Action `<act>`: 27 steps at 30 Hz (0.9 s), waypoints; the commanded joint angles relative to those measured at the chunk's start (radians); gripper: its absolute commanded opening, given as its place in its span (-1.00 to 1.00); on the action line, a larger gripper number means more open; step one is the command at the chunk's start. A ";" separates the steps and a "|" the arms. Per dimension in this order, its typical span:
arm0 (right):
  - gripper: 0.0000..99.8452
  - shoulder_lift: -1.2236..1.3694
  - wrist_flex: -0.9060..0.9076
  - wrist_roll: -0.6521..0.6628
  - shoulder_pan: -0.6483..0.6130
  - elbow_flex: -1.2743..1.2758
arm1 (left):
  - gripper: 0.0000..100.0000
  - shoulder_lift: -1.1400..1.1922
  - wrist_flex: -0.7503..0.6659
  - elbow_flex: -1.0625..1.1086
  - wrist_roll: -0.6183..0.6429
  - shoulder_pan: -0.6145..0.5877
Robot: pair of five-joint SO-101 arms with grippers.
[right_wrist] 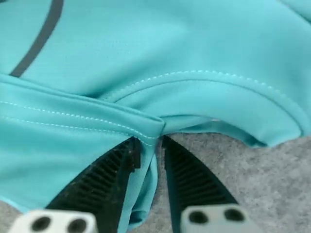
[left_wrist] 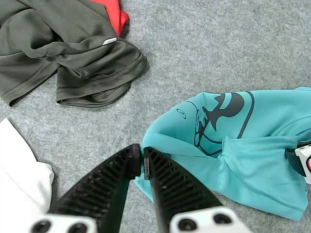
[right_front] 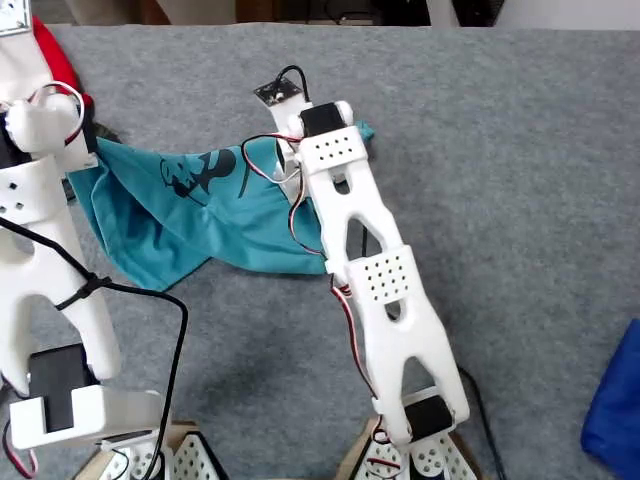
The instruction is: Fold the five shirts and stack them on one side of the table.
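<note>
Ok, L side first: left gripper (left_wrist: pixel 142 158) is clenched, black jaws pressed together w/ the hem of the teal shirt (right_front: pixel 190 215) pinched at their tips. Right gripper (right_wrist: pixel 151 148) has its jaws still slightly apart, closing on a stitched fold of the same shirt, w/ a strip of teal cloth hanging down between them.

From the high view I see the shirt spread between the two grippers. It's rumpled, dark print facing up, and lies on the left half of the table (right_front: pixel 520 150), nearer the far edge than the near one. Right arm (right_front: pixel 375 270) runs from the near edge out over the shirt's right end. Left arm (right_front: pixel 40 230) stands along the left edge, over the shirt's left end.

Others, per L wrist cam: dark shirt (left_wrist: pixel 73 53) is bunched on the grey surface, apart from the teal one. Red shirt (left_wrist: pixel 115 17) pokes out from behind it, touching it. White shirt (left_wrist: pixel 19 174) lies near the left gripper, not touching the jaws. Blue shirt (right_front: pixel 615 410) sits at the right edge towards the near corner, well apart from the rest.
</note>
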 commanded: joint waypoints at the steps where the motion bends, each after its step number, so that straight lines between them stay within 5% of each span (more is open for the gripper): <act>1: -1.00 -0.001 -0.002 -0.008 -0.012 -0.082 | -0.96 -0.005 -0.002 -0.005 -0.009 -0.008; 22: -0.99 -0.056 0.052 -0.015 0.065 -0.216 | -0.96 -0.005 -0.003 0.046 -0.011 -0.012; 27: -0.86 -0.061 0.051 0.052 0.077 -0.214 | -0.96 -0.005 -0.003 0.051 -0.011 -0.006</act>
